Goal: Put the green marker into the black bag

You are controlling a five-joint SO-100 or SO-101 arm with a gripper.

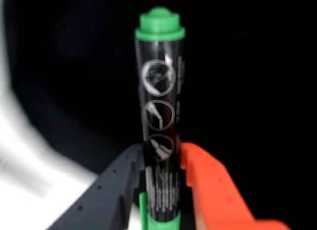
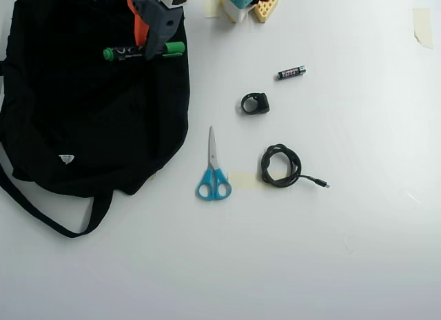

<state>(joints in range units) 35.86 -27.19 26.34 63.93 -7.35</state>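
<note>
The green marker (image 1: 159, 121) has a dark barrel with pale round markings and green ends. My gripper (image 1: 161, 163) is shut on it, dark finger on the left, orange finger (image 1: 208, 185) on the right. In the overhead view the green marker (image 2: 141, 52) lies crosswise in the gripper (image 2: 147, 41) over the top of the black bag (image 2: 89, 120), near its right edge. Black fabric of the black bag (image 1: 257, 81) fills the wrist view behind the marker.
On the white table (image 2: 344, 251) lie blue-handled scissors (image 2: 213, 170), a coiled black cable (image 2: 281, 165), a small black ring-shaped part (image 2: 255, 103) and a short black battery (image 2: 291, 72). The bag's strap (image 2: 48, 213) trails at lower left.
</note>
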